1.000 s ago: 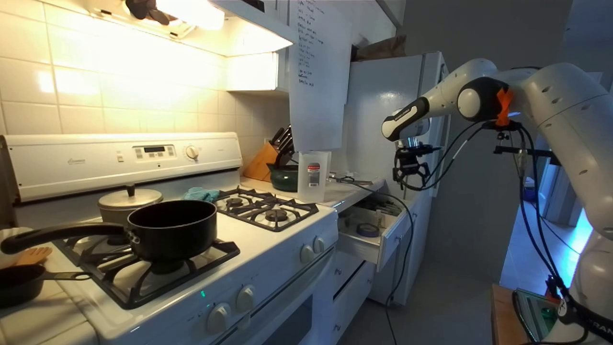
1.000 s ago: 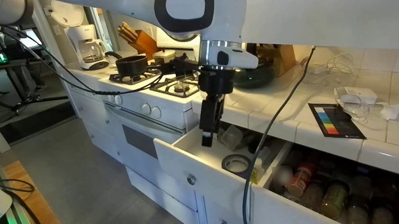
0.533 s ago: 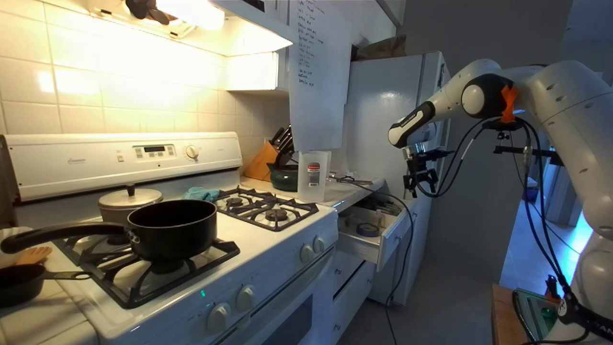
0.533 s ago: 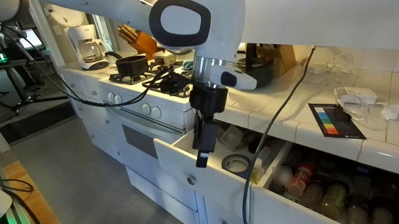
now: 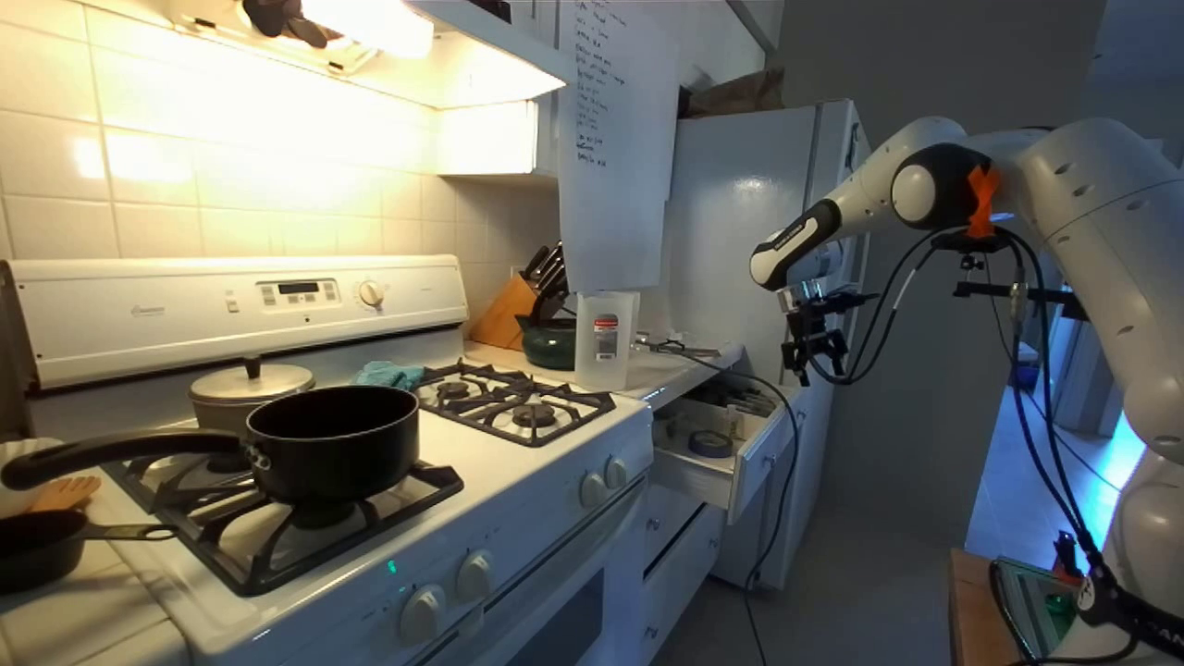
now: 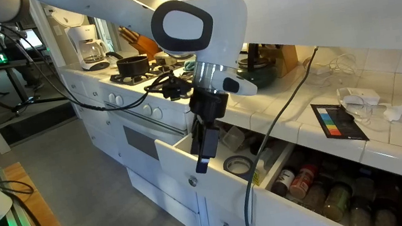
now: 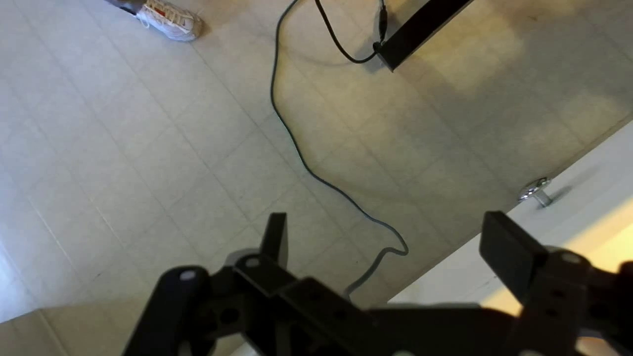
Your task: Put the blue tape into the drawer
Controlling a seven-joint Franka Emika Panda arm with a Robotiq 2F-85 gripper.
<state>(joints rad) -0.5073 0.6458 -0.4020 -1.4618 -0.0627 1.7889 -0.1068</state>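
The blue tape is a flat ring lying inside the open drawer; it shows in both exterior views, with its dark-blue band near the drawer's front wall. My gripper is open, empty and tilted, above the level of the drawer. In an exterior view its fingertips overlap the drawer's front edge, apart from the tape. In the wrist view the open fingers frame bare floor and, by the right finger, a white front with a knob. The tape is out of the wrist view.
A dark cable hangs from above, crossing the counter and the drawer front. A clear container lies in the drawer. A neighbouring open drawer holds several jars. The stove carries a black pot.
My gripper has moved lower and out toward the drawer's front edge, tilting a little more; in the last half second it sank only slightly. The tape and drawer have not moved.
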